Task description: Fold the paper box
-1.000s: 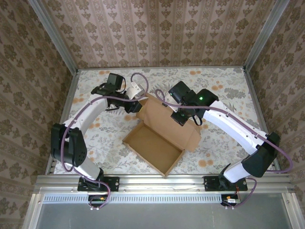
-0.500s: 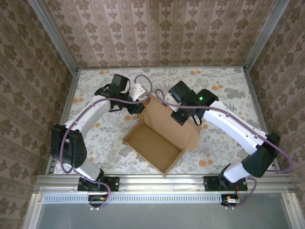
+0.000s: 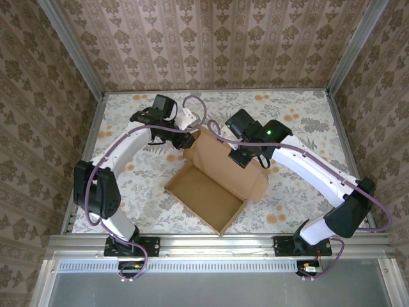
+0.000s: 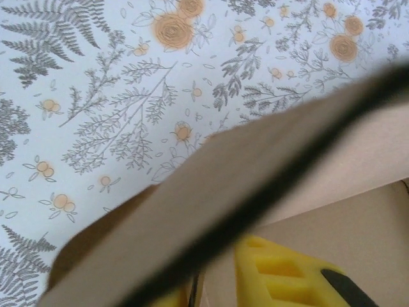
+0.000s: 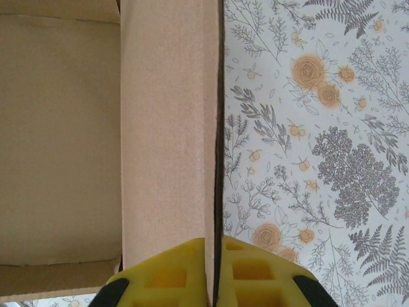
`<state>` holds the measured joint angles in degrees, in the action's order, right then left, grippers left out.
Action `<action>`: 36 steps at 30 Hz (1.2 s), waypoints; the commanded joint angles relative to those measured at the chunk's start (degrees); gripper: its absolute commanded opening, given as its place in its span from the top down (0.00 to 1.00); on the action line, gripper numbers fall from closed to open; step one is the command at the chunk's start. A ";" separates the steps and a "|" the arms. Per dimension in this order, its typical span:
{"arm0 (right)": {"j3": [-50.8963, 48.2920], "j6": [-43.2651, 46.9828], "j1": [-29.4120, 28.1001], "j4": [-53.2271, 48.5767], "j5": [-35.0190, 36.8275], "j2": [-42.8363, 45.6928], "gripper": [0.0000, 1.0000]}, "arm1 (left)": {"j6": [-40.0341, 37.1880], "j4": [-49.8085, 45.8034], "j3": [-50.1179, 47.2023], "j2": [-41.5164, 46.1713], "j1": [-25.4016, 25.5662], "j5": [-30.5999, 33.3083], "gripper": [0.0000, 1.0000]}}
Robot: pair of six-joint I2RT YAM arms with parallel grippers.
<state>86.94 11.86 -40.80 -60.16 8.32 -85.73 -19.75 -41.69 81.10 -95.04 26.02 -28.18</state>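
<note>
Paper box [image 3: 214, 185] sits open-topped on the floral table cover [image 3: 287, 115]. Right gripper [image 5: 214, 256]: jaws pinched shut on an upright box wall, tray interior to their left. Left gripper [image 4: 217, 291]: far flap edge runs between its fingers [image 4: 281, 275]; clamped or loose, cannot tell.

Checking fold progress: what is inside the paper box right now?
Only bare cardboard shows inside the paper box; the stretch beneath the right gripper is covered.
</note>
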 commanded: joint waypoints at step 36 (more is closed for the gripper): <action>-3.76 -10.63 5.97 6.45 -8.52 11.67 0.51 | 5.29 5.83 -5.24 5.58 1.21 4.56 0.89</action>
<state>85.41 5.19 -36.51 -55.81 3.70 -79.53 -17.41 -39.38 77.67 -92.33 27.09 -25.30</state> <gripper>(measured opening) 0.474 0.111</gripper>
